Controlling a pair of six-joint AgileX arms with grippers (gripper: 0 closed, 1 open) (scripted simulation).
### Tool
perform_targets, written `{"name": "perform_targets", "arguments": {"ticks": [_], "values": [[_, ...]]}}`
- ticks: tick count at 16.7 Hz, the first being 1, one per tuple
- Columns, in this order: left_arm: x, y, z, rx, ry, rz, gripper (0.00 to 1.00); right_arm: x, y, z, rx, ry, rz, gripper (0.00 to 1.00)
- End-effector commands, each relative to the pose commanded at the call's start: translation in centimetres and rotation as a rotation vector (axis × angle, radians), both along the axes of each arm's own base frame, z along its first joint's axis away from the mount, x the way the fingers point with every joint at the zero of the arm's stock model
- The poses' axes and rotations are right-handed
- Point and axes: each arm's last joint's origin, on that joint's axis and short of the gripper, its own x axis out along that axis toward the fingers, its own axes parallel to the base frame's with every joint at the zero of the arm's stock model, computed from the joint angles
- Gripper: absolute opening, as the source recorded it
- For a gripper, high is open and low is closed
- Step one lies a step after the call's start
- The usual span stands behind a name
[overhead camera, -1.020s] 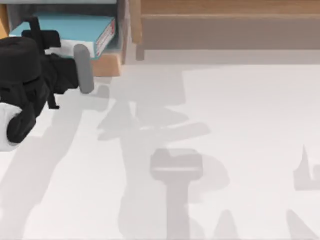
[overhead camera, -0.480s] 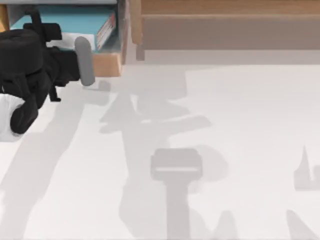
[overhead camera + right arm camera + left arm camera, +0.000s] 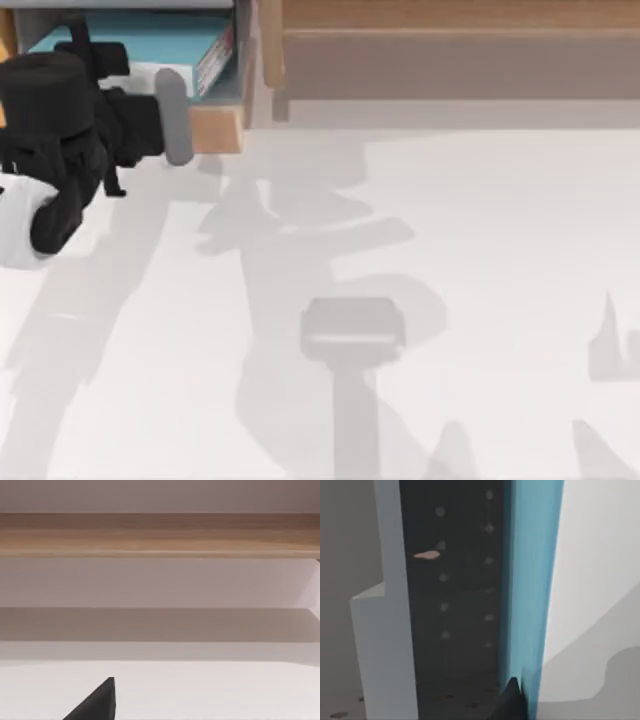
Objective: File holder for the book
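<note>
Risk is mainly at release: the book [image 3: 150,45] lies inside the file holder [image 3: 215,125] at the worktop's [image 3: 450,250] far left corner, teal cover up, its red-marked edge close to the holder's grey right wall. Left claw [image 3: 165,100] sits at the holder's tan front lip, touching or just beside the book's near edge; can't tell whether it pinches the book or is spread. If the claw grips while backing out, the book likely drags out with it. Lifting could catch the lip and tip the holder. Right arm is parked, facing the long wooden shelf [image 3: 160,535].
</note>
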Motion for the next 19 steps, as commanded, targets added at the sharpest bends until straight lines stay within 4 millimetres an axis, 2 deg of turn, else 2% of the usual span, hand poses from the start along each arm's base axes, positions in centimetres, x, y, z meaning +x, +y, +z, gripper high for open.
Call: {"name": "perform_targets", "arguments": {"ticks": [13,19], "values": [[0.00,0.00,0.00,0.000,0.000,0.000,0.98,0.00,0.00,0.00,0.000,0.000,0.000,1.00],[0.00,0.00,0.00,0.000,0.000,0.000,1.00,0.00,0.00,0.00,0.000,0.000,0.000,1.00]]}}
